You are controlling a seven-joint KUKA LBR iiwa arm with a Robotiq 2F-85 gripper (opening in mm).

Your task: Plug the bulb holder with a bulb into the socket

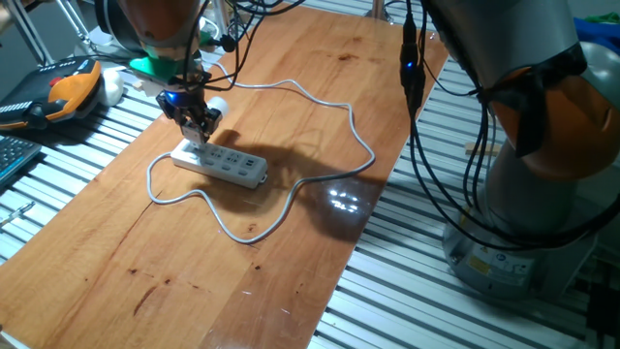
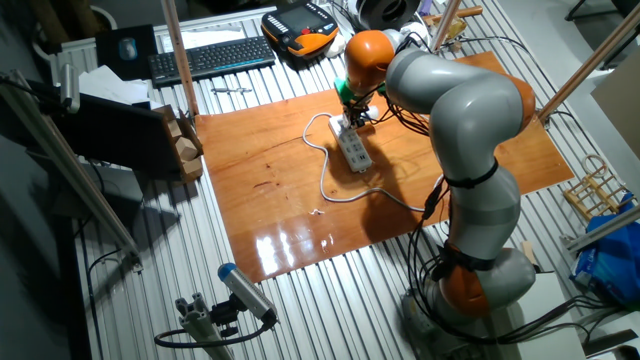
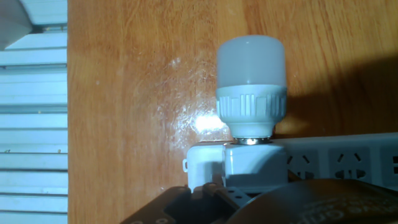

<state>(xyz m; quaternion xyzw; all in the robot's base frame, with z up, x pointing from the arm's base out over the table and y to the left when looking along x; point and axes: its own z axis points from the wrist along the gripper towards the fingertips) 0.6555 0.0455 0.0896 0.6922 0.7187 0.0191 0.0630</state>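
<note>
Hovering low over one end of the socket [image 1: 220,163], the tool [image 1: 201,129] is standing on the wooden tabletop [image 1: 145,252] side nearest the black-and-orange pendant [image 1: 58,92]. Whether its fingers are apart or clamped cannot be told: the fixed views are too small, and the hand view is catching only a dark edge of the tool at the bottom.

Hand view: the bulb holder [image 3: 252,165] is sitting against the end of the socket [image 3: 339,163], its pale blocky body just above the tool's dark edge. The bulb [image 3: 250,78] is sticking out from the holder toward the top of the view, its ribbed collar meeting a metal ring at the holder. The bulb is lying out over bare wood beyond the socket's edge. The socket's own end with its little loop is showing just beside the holder, touching it.

Fixed views: the socket is lying flat, its row of outlets running away from the tool. Its pale grey cable [image 1: 320,107] is looping wide around the socket across the tabletop. In the other fixed view the arm [image 2: 465,110] is reaching over the tabletop to the socket [image 2: 354,150], with a keyboard [image 2: 210,58] lying well beyond the socket on the slatted bench.
</note>
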